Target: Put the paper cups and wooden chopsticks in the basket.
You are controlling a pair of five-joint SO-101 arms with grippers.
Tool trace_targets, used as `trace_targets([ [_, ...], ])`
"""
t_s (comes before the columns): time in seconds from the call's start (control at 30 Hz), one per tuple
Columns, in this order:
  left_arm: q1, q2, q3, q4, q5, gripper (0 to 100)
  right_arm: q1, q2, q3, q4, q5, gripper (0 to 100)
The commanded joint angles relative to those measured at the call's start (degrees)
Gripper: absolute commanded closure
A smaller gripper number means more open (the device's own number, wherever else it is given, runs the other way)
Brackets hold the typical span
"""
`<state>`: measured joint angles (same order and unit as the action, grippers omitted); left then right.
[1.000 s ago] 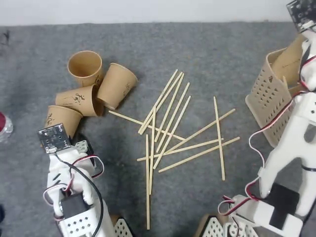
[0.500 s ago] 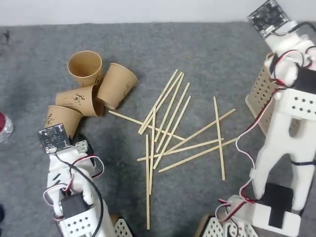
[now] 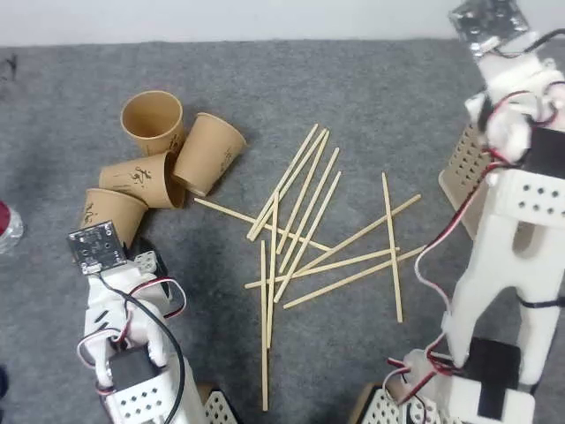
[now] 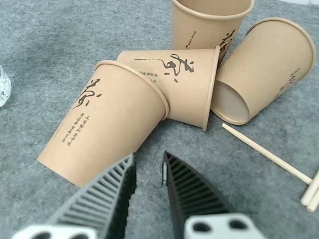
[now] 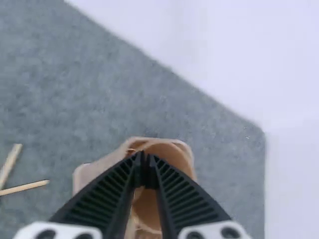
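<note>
Four cups (image 3: 163,163) sit bunched in the upper left of the high view. One stands upright and three lie on their sides, each touching the next. The nearest lying cup (image 4: 107,127) is just beyond the left gripper (image 4: 148,158), whose jaws are a narrow gap apart with nothing between them.

The chopsticks (image 3: 309,225) are strewn criss-cross over the middle of the frame, well apart from the cups except one stick (image 4: 264,154), whose end lies close to the mouth of a lying cup.

The basket (image 3: 461,159) is at the right edge, tilted, with its perforated wall facing the sticks. It is largely hidden by the right arm, which stands over it. The right gripper (image 5: 144,159) points down at it with its fingers pressed together and nothing seen pinched. Tan rims lie right under the tips, and I cannot tell whether they touch.

Everything rests on a grey mat (image 3: 371,97). A white wall (image 3: 265,18) runs along the top, and a clear bottle (image 3: 7,228) shows at the left edge.
</note>
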<state>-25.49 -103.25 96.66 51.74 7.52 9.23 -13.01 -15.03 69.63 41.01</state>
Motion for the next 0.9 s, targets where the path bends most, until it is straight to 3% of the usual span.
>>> trace_targets([
  [0.0,0.44,-0.7,-0.31,-1.32,0.35,91,-2.24,-4.97,-5.36,1.27,-1.76,98.9],
  [0.1,0.44,-0.7,-0.31,-1.32,0.35,91,-3.91,-6.64,-8.26,4.97,-8.44,97.6],
  [0.27,0.44,-0.79,-0.31,-1.32,0.35,91,-15.34,-6.81,-10.2,17.01,-11.08,87.8],
  [0.4,0.44,-0.79,-0.31,-1.32,0.35,91,-25.36,-6.29,-9.76,20.26,-17.76,87.6],
  [0.5,-0.44,-0.88,-0.31,-1.32,0.35,91,-32.48,-3.47,-9.76,20.09,-21.01,87.4],
  [0.63,-9.41,-0.97,-0.48,-3.96,0.62,91,-39.52,4.18,-9.76,17.63,-22.95,87.2],
  [0.87,-15.65,-0.97,-0.31,-8.62,2.02,91,-43.56,20.79,-9.76,5.14,-23.91,87.2],
])
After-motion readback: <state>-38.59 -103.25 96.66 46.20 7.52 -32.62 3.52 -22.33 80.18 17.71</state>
